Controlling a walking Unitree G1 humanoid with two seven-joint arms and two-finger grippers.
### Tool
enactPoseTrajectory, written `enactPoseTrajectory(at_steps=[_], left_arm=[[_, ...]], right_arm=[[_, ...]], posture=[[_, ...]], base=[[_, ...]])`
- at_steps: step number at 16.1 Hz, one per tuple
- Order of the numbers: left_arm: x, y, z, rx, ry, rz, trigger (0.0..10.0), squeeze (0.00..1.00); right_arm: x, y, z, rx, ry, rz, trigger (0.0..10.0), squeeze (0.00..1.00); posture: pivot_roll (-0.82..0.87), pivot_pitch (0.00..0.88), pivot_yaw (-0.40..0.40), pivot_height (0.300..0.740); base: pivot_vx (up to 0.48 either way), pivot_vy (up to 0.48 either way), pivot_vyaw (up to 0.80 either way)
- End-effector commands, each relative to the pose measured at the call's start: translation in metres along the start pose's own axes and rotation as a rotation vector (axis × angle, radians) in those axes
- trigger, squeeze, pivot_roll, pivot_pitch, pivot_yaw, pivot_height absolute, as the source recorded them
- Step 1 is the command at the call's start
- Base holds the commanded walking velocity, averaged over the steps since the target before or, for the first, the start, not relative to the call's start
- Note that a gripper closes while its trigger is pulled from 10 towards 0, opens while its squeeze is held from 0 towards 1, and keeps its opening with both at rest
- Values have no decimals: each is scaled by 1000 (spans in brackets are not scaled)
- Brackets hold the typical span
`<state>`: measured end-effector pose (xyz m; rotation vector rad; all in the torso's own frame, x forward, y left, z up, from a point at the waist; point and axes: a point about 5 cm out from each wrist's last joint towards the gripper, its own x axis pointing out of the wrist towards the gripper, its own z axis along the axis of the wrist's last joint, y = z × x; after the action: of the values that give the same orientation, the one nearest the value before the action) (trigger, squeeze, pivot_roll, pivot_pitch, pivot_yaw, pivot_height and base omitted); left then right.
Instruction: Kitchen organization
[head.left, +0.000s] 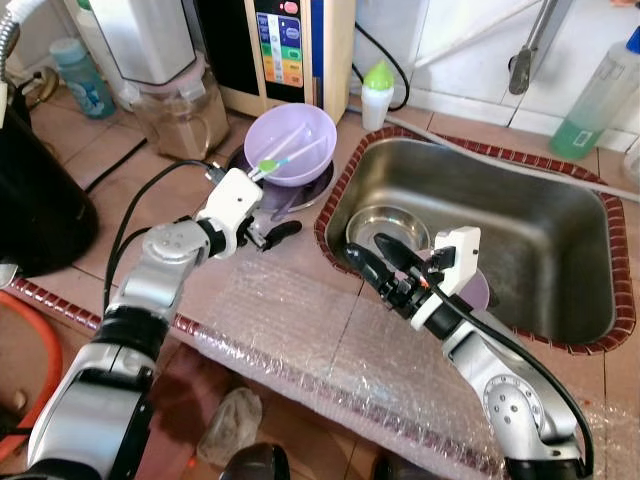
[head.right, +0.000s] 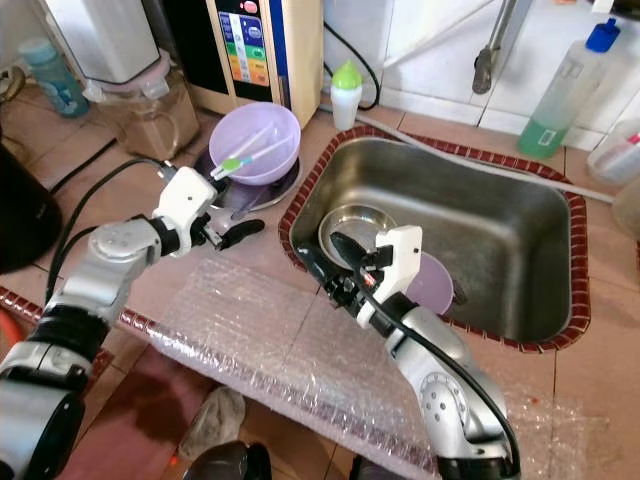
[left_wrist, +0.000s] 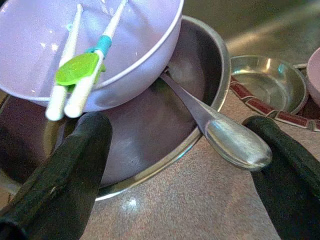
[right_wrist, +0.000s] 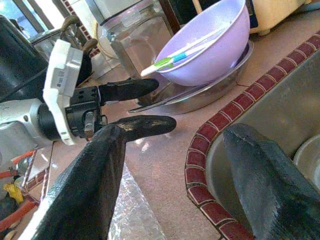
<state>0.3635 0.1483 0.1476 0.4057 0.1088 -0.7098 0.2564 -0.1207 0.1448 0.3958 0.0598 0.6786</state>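
While both arms reach over the tiled counter, the scene reads as follows.

Left gripper (head.left: 272, 234): low over the counter (head.left: 300, 260), just beside the rim of the steel dish; its two black fingers stand apart, and in its wrist view one lies on each side of the spoon's handle end without closing on it.

Right gripper (head.left: 378, 262): at the near-left corner of the sink, over the red tile border (head.left: 330, 205); fingers (right_wrist: 95, 170) spread wide, holding nothing.

Lilac bowl (head.left: 291, 142): sits tilted inside the steel dish, to the left of the sink, in front of a beige appliance (head.left: 290, 45).

Training chopsticks (left_wrist: 82, 70): white sticks joined by a green clip, lying inside the lilac bowl with their ends over its rim.

Steel dish (left_wrist: 200, 65): shallow, under the lilac bowl, on the counter.

Spoon (left_wrist: 227, 137): metal, bowl end under the lilac bowl, handle sticking out over the dish rim toward the left gripper.

Sink (head.left: 540, 250): stainless, holding a small steel bowl (head.left: 385, 228) at its left end and a lilac dish (head.right: 432, 285) beside the right arm.

Bubble wrap (head.left: 310, 340): sheet spread along the counter's front edge.

Behind the sink: a small white bottle with a green cap (head.left: 376, 92) and a bottle of green liquid (head.left: 590, 105).
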Motion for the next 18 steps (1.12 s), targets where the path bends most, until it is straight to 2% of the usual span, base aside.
enactPoseTrajectory(at_steps=[1, 4, 10, 15, 18], left_arm=[[2, 1, 1, 24, 12, -4, 10000, 0], [2, 1, -2, 57, 42, -50, 10000, 0], [-10, -4, -15, 54, 99, -142, 10000, 0], [-24, -2, -11, 74, 100, -182, 10000, 0], [-38, -4, -3, 89, 99, -227, 10000, 0]], right_arm=[[-1, 4, 4, -5, -12, 10, 10000, 0], [-1, 4, 3, -4, -11, 7, 10000, 0], [4, 2, 4, -5, -14, 10, 10000, 0], [7, 0, 5, -8, -14, 16, 10000, 0], [9, -1, 6, -11, -16, 16, 10000, 0]], posture=[[-136, 131, 85, 740], [-133, 124, 88, 740], [-113, 112, 80, 740], [-103, 101, 74, 740], [-93, 95, 75, 740]], base=[[0, 0, 0], [0, 0, 0], [0, 0, 0], [0, 0, 0], [0, 0, 0]])
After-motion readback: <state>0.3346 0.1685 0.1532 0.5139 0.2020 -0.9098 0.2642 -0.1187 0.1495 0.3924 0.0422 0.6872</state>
